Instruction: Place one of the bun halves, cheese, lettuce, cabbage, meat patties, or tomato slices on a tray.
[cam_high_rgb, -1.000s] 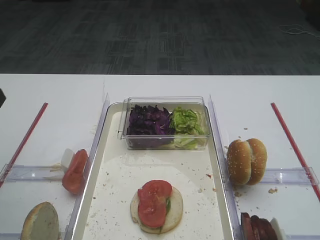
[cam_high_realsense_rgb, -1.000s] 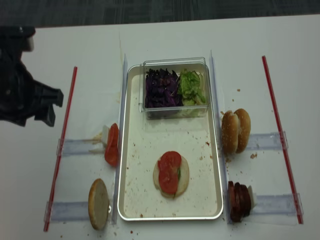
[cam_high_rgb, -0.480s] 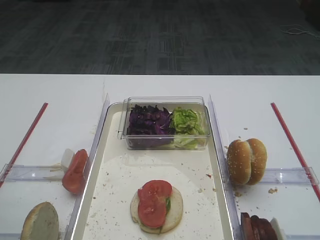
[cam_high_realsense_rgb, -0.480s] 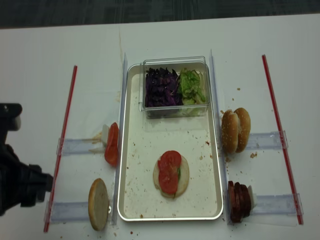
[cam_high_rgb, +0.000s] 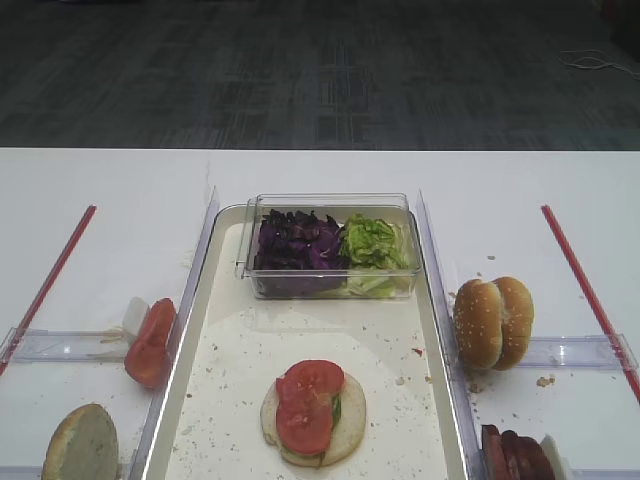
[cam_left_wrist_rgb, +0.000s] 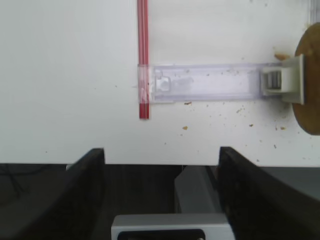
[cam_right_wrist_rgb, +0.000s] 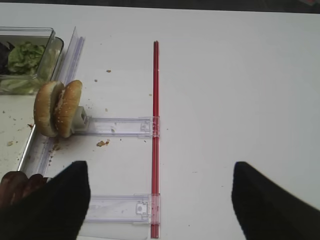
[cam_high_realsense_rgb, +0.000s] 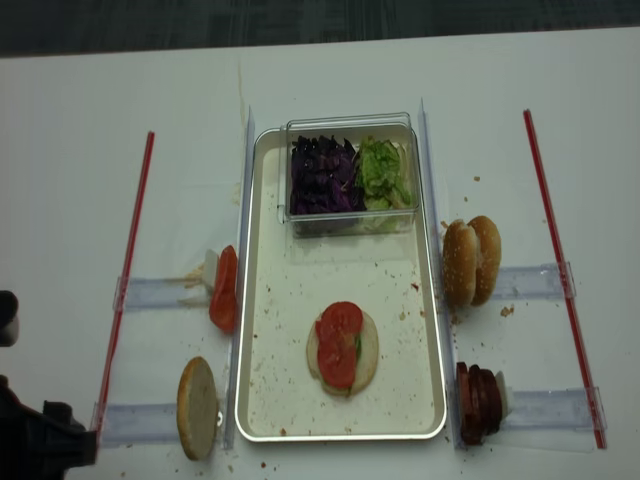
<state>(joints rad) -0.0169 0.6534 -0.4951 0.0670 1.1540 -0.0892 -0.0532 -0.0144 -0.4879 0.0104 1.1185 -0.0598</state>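
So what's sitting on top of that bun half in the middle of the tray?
Two overlapping tomato slices lie on the bun half, with a bit of lettuce peeking out at their edge. Anything else beneath them is covered.

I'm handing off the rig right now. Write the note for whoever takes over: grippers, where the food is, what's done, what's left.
Left gripper: open, empty, over the table's near-left edge.
Right gripper: open, empty, above the right side of the table.
Tray: holds a bun half topped with lettuce and two tomato slices, plus the clear box of cabbage and lettuce.
Off the tray: tomato slices and one bun half on the left; bun halves and meat patties on the right.
Left: patty and top bun, probably.
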